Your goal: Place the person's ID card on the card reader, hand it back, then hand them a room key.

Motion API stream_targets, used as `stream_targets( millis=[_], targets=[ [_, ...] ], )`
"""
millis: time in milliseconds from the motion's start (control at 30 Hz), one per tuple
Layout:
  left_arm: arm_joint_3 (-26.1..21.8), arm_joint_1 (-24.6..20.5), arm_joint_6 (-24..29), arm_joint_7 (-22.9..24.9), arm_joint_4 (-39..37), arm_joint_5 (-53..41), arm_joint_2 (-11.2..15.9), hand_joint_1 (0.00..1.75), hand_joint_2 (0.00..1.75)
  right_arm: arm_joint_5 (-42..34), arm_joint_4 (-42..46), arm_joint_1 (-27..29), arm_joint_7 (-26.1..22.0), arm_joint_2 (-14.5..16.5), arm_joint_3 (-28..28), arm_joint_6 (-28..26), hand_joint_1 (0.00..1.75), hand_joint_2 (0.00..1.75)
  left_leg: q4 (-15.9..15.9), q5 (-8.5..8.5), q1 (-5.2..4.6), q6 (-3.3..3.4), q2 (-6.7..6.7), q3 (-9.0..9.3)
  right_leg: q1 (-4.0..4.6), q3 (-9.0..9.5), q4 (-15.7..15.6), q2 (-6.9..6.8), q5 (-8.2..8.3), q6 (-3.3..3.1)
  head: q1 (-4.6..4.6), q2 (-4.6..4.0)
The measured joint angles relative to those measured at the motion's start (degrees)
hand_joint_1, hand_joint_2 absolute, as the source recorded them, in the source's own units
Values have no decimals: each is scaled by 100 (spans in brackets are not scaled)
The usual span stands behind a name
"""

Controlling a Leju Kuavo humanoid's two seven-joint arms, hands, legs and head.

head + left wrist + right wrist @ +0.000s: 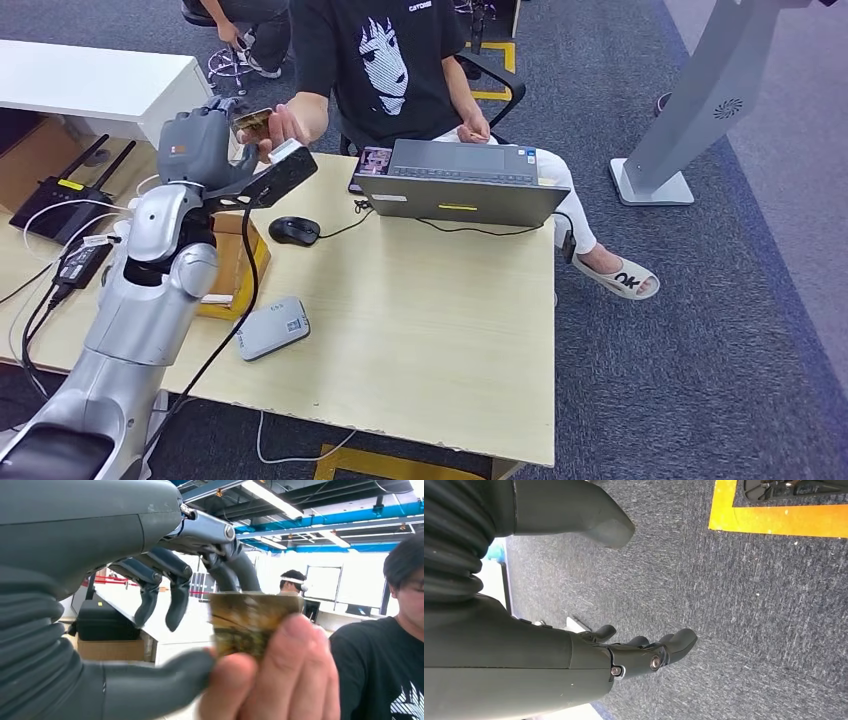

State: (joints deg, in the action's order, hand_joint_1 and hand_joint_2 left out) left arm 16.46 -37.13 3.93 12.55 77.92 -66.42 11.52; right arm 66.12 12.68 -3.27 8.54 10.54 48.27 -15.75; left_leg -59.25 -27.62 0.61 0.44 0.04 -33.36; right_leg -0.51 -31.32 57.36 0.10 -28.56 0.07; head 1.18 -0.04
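My left hand [205, 135] is raised over the table's far left edge, level with a person's hand [287, 122]. That hand holds a brownish ID card [252, 122] out against my fingers. In the left wrist view the person's fingers [280, 675] grip the card [247, 620]. One of my fingers [235, 572] reaches its top edge and my thumb [165, 677] lies just below it. Whether I grip the card is unclear. The grey card reader [272, 328] lies flat on the table near my arm. My right hand [644, 657] hangs over the carpet, holding nothing, its fingers loosely extended.
The person sits behind the wooden table [450, 330], with a grey laptop [460, 185] in front of them. A black mouse [294, 230] and its cable lie near the laptop. A yellow wooden box [240, 270] stands beside my arm. A router [60, 200] and cables are at the left.
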Motion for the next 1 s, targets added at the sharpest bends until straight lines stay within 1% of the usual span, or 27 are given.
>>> stream_targets(
  millis=[200,467,567,633,700,833,933,1000],
  targets=[
    [-71,188,70,-66,0,-7,-40,0,175,21,0,-1,14,-2,0,32,0,175,0,0,2,0,1,0,0,-1,0,1,0,0,0,0],
    [-79,251,82,-97,9,-32,-42,0,175,29,0,-1,19,-4,0,33,0,175,0,0,2,0,0,0,0,-1,1,1,0,0,1,0],
    [-81,359,79,-153,75,-57,-38,0,175,35,0,-1,10,-4,5,33,0,175,1,0,1,0,0,-1,0,0,1,1,0,0,1,0],
    [-83,516,82,-214,172,-75,-13,0,175,16,0,-1,-3,-4,26,28,0,175,1,-1,1,0,1,-2,0,0,1,2,0,0,0,0],
    [-84,774,95,-308,336,-125,60,0,175,-12,-1,3,-6,-4,66,20,0,175,1,-2,1,-1,4,-2,0,-2,1,5,-1,0,1,0],
    [-84,1373,131,-432,713,-213,288,0,175,-34,0,23,-5,-4,144,13,0,175,2,-3,3,-3,4,-4,0,-9,0,6,-5,-4,1,0],
    [-86,1645,72,-458,916,-219,433,0,175,-59,0,26,24,-4,184,5,0,175,4,-3,3,-3,1,-7,0,-6,2,0,-7,-3,0,-1],
    [-95,1867,-25,-483,1114,-180,590,0,175,-98,0,30,45,-3,222,-4,0,175,7,-4,3,-5,9,-5,1,-3,4,8,-7,-3,0,-1]
  ],
)
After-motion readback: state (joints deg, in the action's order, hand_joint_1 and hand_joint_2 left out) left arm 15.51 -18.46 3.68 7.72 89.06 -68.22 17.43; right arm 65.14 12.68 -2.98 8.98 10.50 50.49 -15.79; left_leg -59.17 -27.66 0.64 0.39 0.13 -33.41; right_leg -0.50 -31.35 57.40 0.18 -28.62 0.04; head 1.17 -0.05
